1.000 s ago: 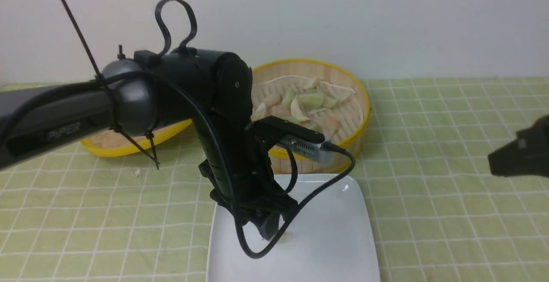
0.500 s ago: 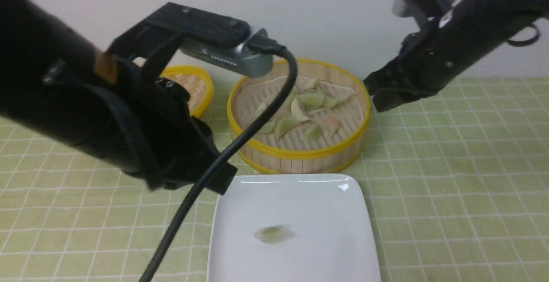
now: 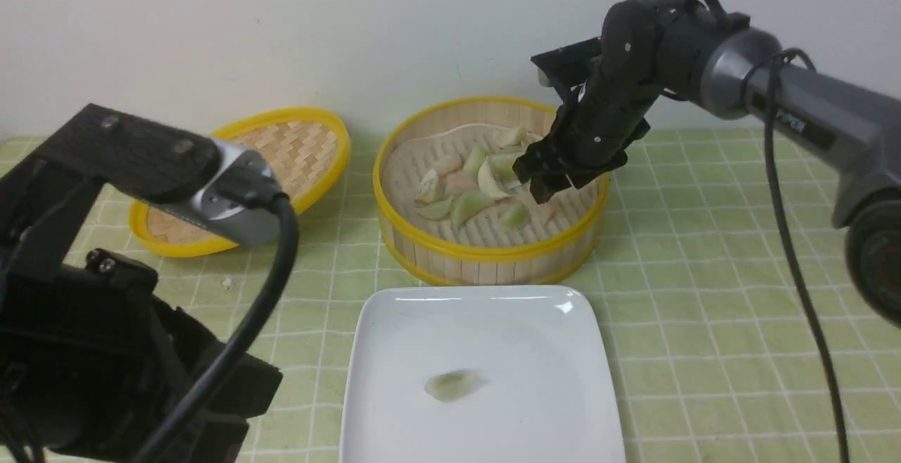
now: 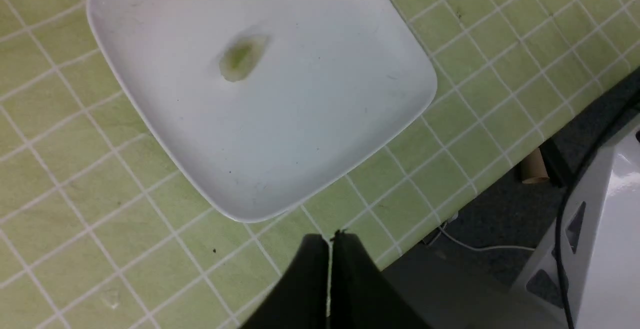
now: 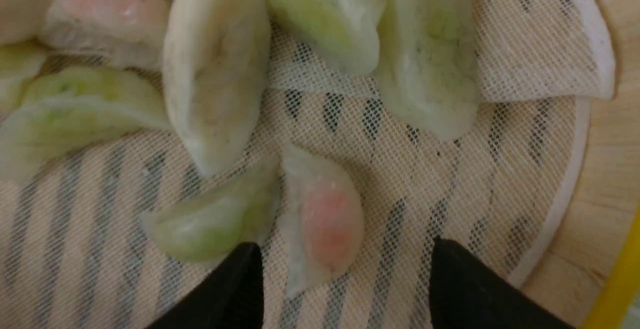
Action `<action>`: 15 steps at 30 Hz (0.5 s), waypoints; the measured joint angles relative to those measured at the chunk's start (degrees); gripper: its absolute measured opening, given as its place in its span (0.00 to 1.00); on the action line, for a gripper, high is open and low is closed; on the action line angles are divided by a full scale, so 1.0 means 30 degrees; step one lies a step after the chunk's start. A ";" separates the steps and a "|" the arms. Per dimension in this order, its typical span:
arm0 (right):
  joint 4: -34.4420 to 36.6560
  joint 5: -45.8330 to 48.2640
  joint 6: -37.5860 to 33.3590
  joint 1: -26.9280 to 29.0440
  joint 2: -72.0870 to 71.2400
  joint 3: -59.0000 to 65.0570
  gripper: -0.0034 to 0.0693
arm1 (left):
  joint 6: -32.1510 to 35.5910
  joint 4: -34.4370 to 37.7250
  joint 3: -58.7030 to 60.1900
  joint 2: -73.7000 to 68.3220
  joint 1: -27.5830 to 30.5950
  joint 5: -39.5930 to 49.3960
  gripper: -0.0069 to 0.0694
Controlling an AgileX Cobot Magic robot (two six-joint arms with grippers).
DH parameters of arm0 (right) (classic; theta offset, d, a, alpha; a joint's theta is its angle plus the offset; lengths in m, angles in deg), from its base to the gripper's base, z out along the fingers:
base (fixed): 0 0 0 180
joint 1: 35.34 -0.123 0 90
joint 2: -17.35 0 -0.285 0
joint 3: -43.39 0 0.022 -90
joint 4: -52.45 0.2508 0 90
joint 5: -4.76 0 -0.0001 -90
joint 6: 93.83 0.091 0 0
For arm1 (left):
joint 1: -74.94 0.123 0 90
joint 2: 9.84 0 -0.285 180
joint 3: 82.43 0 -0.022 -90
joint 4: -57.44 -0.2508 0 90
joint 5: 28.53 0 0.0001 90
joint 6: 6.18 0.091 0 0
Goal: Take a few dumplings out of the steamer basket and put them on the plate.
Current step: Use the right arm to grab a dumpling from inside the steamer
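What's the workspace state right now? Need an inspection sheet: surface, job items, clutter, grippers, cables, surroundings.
Surface: green checked tablecloth, one small pale crumb.
Job's things: steamer basket holds loose dumplings; plate in front carries one green dumpling.
Clutter: woven lid left of the basket.
Grippers: left gripper shut, empty, off the plate near the table edge; right gripper open in the basket, jaws either side of a pink dumpling.
Cables: black cable off the left wrist camera; second cable hangs along the right arm.
Surroundings: plain wall behind; white housing below the table edge.
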 joint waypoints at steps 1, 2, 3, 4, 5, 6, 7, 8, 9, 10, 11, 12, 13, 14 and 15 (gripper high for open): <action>-0.0009 -0.0048 0.0068 0.0000 0.0530 -0.0516 0.62 | -0.0052 -0.0059 0.0015 0.0311 0.0000 0.0019 0.08; -0.0033 -0.0063 0.0067 0.0000 0.0926 -0.0771 0.62 | -0.0120 -0.0134 0.0015 0.0501 0.0000 0.0018 0.08; -0.0033 -0.0082 0.0067 0.0000 0.1280 -0.1040 0.62 | -0.0183 -0.0229 0.0015 0.0623 0.0000 0.0018 0.08; -0.0033 -0.0082 0.0086 0.0000 0.1471 -0.1165 0.62 | -0.0287 -0.0368 0.0015 0.0743 0.0000 0.0018 0.08; -0.0131 -0.0075 0.0086 -0.0018 0.1701 -0.1397 0.60 | -0.0472 -0.0626 0.0015 0.0894 0.0000 0.0018 0.08; -0.0132 -0.0105 0.0086 -0.0036 0.1752 -0.1532 0.57 | -0.0567 -0.0841 0.0015 0.0951 0.0000 0.0018 0.08; -0.0207 -0.0106 0.0086 -0.0055 0.1796 -0.1587 0.55 | -0.0619 -0.1004 0.0015 0.1003 0.0000 0.0018 0.08; -0.0402 -0.0106 0.0086 -0.0070 0.1825 -0.1626 0.50 | -0.0722 -0.1296 0.0015 0.1055 0.0000 0.0018 0.08; -0.0507 0.0012 0.0086 -0.0092 0.1825 -0.1645 0.39 | -0.0810 -0.1542 0.0015 0.1095 0.0000 0.0018 0.08; -0.0609 0.0101 0.0086 -0.0110 0.1806 -0.1645 0.30 | -0.0892 -0.1771 0.0015 0.1099 0.0000 0.0018 0.08; -0.0696 0.0274 0.0131 -0.0110 0.1716 -0.1645 0.29 | -0.0971 -0.1913 0.0015 0.1099 0.0000 0.0018 0.08; -0.0748 0.0434 0.0131 -0.0110 0.1659 -0.1645 0.29 | -0.0991 -0.1985 0.0015 0.1099 0.0000 0.0018 0.08; -0.0860 0.0875 0.0252 -0.0110 0.1516 -0.1645 0.30 | -0.0999 -0.2070 0.0015 0.1099 0.0000 0.0018 0.08; -0.0902 0.1178 0.0364 -0.0124 0.1368 -0.1645 0.30 | -0.0999 -0.2140 0.0015 0.1099 0.0000 0.0018 0.08; -0.0938 0.1621 0.0482 -0.0124 0.1120 -0.1628 0.30 | -0.0999 -0.2235 0.0015 0.1099 0.0000 0.0018 0.08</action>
